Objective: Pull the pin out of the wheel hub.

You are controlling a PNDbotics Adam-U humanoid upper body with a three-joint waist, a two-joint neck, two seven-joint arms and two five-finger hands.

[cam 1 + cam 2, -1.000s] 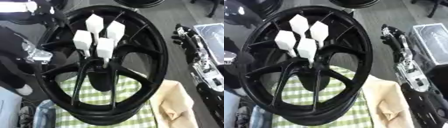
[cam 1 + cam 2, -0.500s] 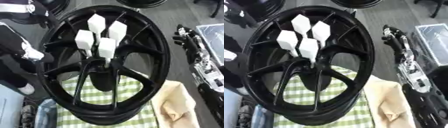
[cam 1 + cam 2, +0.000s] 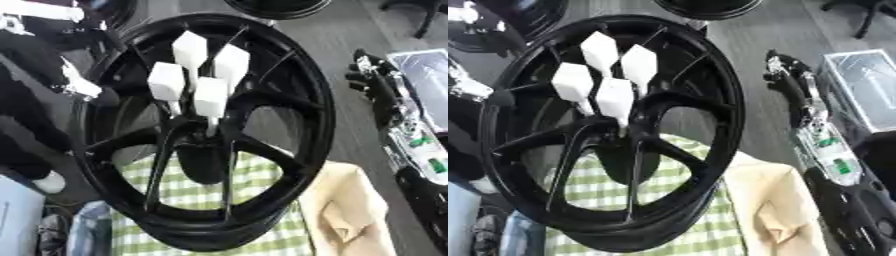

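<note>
Fingers of the right hand [image 3: 372, 82] show at the right side of the view, dark and bunched against the arm's silver and green parts, holding nothing; whether they are curled or straight cannot be told. On the left side, the left hand [image 3: 80, 86] shows only as a pale, blurred piece against the wheel's rim, and its fingers cannot be made out. Between the two arms lies the wheel hub [image 3: 206, 135], a large black spoked wheel flat and face up, filling most of the view. Four white pins [image 3: 614, 97] with broad, faceted heads stick out of the middle of the wheel, clustered close together, their thin stems running down into the centre where the spokes meet. Neither hand touches them; the right hand lies well apart, beyond the rim. Under the lower part of the wheel lies a green-and-white checked cloth [image 3: 197, 192], seen through the gaps between the spokes, and a cream cloth [image 3: 767, 200] lies crumpled just beside the rim at the lower right. Beyond the right arm sits a clear box [image 3: 864, 85] on the grey floor [image 3: 341, 30]. Another dark wheel [image 3: 706, 7] shows at the top edge.
</note>
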